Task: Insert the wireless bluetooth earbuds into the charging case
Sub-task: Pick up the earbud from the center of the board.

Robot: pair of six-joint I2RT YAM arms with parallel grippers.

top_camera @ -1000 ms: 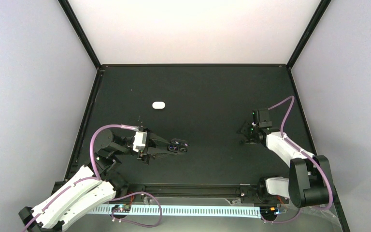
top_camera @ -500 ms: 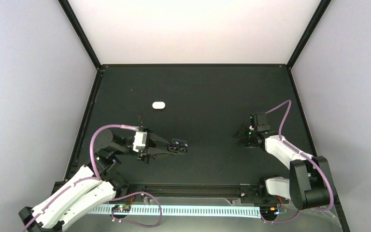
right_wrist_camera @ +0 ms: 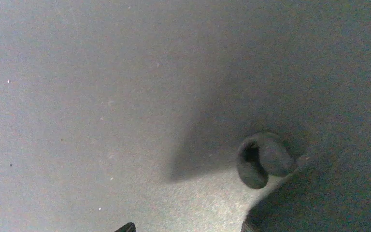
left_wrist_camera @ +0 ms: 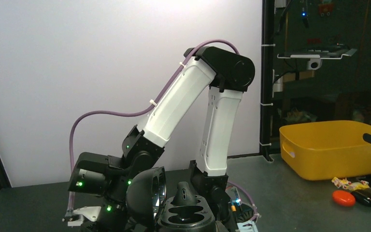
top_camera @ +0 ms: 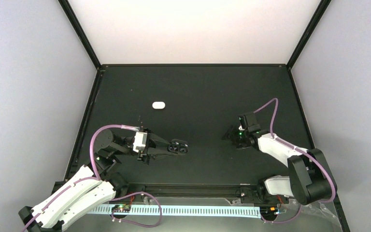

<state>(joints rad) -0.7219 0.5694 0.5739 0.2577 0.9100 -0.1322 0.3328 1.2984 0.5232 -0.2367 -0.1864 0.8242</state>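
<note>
My left gripper (top_camera: 176, 147) is shut on a small black charging case (top_camera: 178, 146) and holds it open, just above the table. In the left wrist view the case (left_wrist_camera: 187, 215) fills the bottom centre with its lid (left_wrist_camera: 147, 195) swung up to the left. A black stemmed bud (left_wrist_camera: 185, 194) stands in its far socket, and the near socket looks empty. My right gripper (top_camera: 233, 134) hovers low over the table with its fingertips (right_wrist_camera: 127, 226) apart. A dark rounded bud with a hollow tip (right_wrist_camera: 263, 159) lies just beyond the right fingertip. No white earbuds show.
A white pill-shaped case (top_camera: 159, 105) lies at the back left of the black table (top_camera: 198, 92). Black frame rails (top_camera: 84, 128) edge the table. In the left wrist view a yellow bin (left_wrist_camera: 335, 147) and small orange and black items (left_wrist_camera: 344, 198) sit beyond the right arm (left_wrist_camera: 193, 96).
My right gripper has moved left across the table toward the centre, closer to the held case. The left arm and the case have not moved.
</note>
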